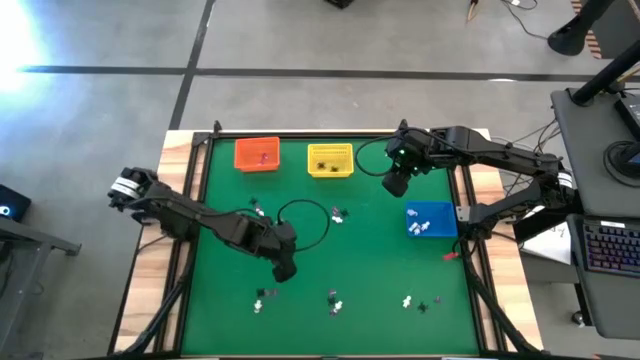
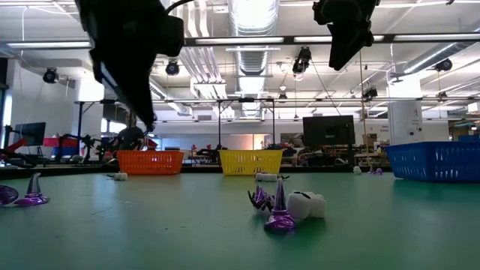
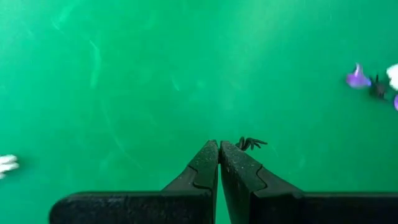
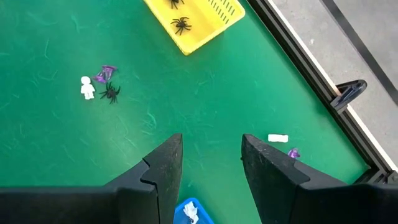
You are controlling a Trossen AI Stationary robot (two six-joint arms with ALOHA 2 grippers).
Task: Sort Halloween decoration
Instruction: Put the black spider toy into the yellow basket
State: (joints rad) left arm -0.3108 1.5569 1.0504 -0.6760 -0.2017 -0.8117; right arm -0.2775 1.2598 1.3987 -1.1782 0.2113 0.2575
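The Halloween decoration lies scattered as tiny trinkets on the green mat: a purple hat (image 2: 280,214) beside a white figure (image 2: 306,204), a cluster (image 1: 338,214) mid-table, and more near the front edge (image 1: 264,297), (image 1: 334,300), (image 1: 407,300). My left gripper (image 1: 285,268) hangs above the mat left of centre, shut on a small black spider (image 3: 252,144). My right gripper (image 1: 395,185) waits high by the yellow basket (image 1: 330,160), open (image 4: 211,155), with nothing between its fingers. My left gripper pinches the black spider between its two fingertips (image 3: 230,155). Only the spider's legs (image 3: 255,143) stick out beyond the tips. The fingers slant steeply down from above. The fingertips hang well above the mat, so the spider is lifted clear.
An orange basket (image 1: 257,154) and the yellow one stand along the far edge, the yellow holding black spiders (image 4: 181,25). A blue basket (image 1: 431,220) with white pieces stands at the right. A black frame rail (image 4: 298,62) borders the mat. Bare mat lies around the left gripper.
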